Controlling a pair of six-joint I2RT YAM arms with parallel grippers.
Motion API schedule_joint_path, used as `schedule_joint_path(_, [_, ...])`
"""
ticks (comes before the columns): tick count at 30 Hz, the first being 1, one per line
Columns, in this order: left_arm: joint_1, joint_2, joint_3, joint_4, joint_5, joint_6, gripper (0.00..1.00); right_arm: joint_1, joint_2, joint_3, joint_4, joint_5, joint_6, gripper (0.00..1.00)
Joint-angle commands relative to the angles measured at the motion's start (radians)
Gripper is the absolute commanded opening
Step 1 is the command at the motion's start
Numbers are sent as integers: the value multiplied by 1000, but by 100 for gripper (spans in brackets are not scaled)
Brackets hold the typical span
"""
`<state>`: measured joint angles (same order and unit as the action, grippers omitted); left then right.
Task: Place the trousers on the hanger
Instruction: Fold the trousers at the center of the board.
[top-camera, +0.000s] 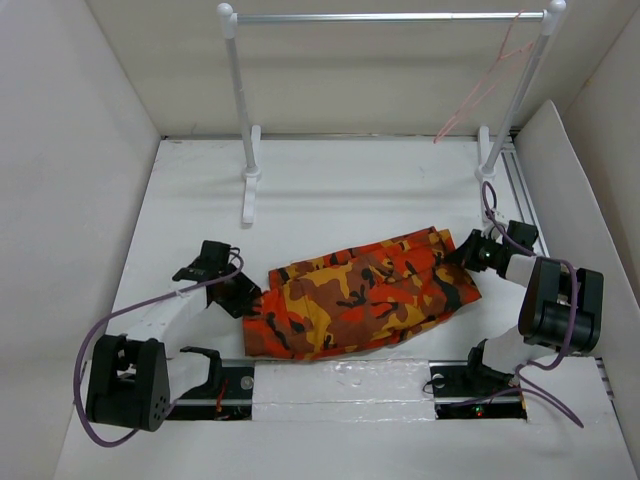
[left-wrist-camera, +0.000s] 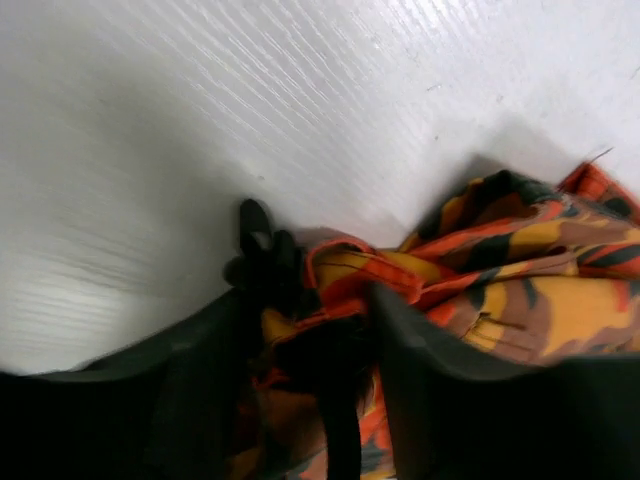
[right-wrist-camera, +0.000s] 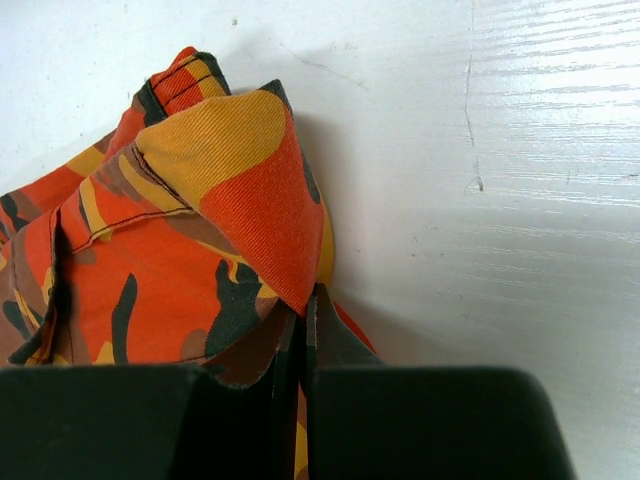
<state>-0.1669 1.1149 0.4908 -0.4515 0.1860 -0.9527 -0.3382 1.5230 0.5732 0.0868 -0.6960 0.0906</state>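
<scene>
The camouflage trousers (top-camera: 365, 295) lie folded across the middle of the white table (top-camera: 330, 190). My left gripper (top-camera: 243, 293) is at their left end. In the left wrist view its gripper (left-wrist-camera: 320, 310) has bunched cloth (left-wrist-camera: 520, 270) between the dark fingers and is still closing on it. My right gripper (top-camera: 463, 252) is at the trousers' right end. In the right wrist view its gripper (right-wrist-camera: 305, 300) is shut, pinching a raised fold of the cloth (right-wrist-camera: 230, 190). The thin pale-pink hanger (top-camera: 487, 85) hangs tilted from the right end of the rail, far from both grippers.
A silver rail (top-camera: 385, 16) on two white posts (top-camera: 240, 100) stands at the back, its feet on the table. White walls close in the left, back and right. A metal track (top-camera: 520, 190) runs along the right side.
</scene>
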Motion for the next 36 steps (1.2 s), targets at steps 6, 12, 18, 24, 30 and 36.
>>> schedule_joint_path(6, [0, -18, 0, 113, 30, 17, 0, 10, 9, 25, 51, 7, -20, 0])
schedule_joint_path(12, [0, -116, 373, -99, -91, 97, 0, 10, -1, 20, 28, 13, -34, 0])
schedule_joint_path(18, [-37, -133, 431, -133, -207, 117, 0, -10, -14, 5, 24, 10, -42, 0])
schedule_joint_path(24, [47, 59, 305, 163, -224, 147, 0, -10, -9, 13, 1, 16, -55, 0])
schedule_joint_path(30, [47, 295, 465, 293, -281, 210, 0, -10, -55, 25, -82, 68, -126, 0])
schedule_joint_path(36, [47, 472, 564, 237, -364, 215, 4, 1, -66, 50, -170, 107, -163, 0])
